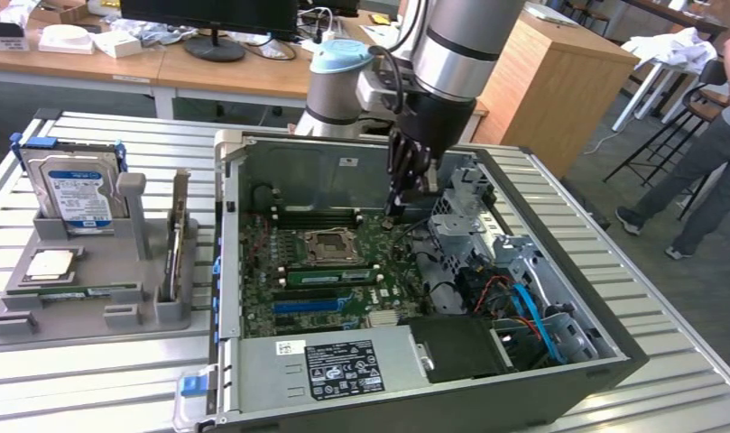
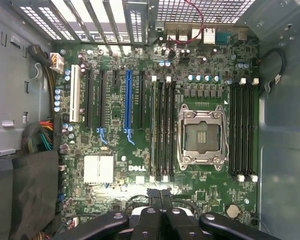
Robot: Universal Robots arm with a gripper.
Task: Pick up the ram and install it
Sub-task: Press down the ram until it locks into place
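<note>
The ram is a long green stick standing in a slot beside the CPU socket on the motherboard. In the wrist view the ram runs along the outermost slot of the bank next to the CPU socket. My gripper hangs inside the open computer case, above the far side of the board and apart from the ram. Its black fingers are pressed together with nothing between them, so my gripper is shut and empty.
A grey holder at the exterior view's left carries a hard drive, a silver-topped CPU chip and an upright expansion card. The case walls, the drive cage and cables crowd the gripper. A person stands at the right.
</note>
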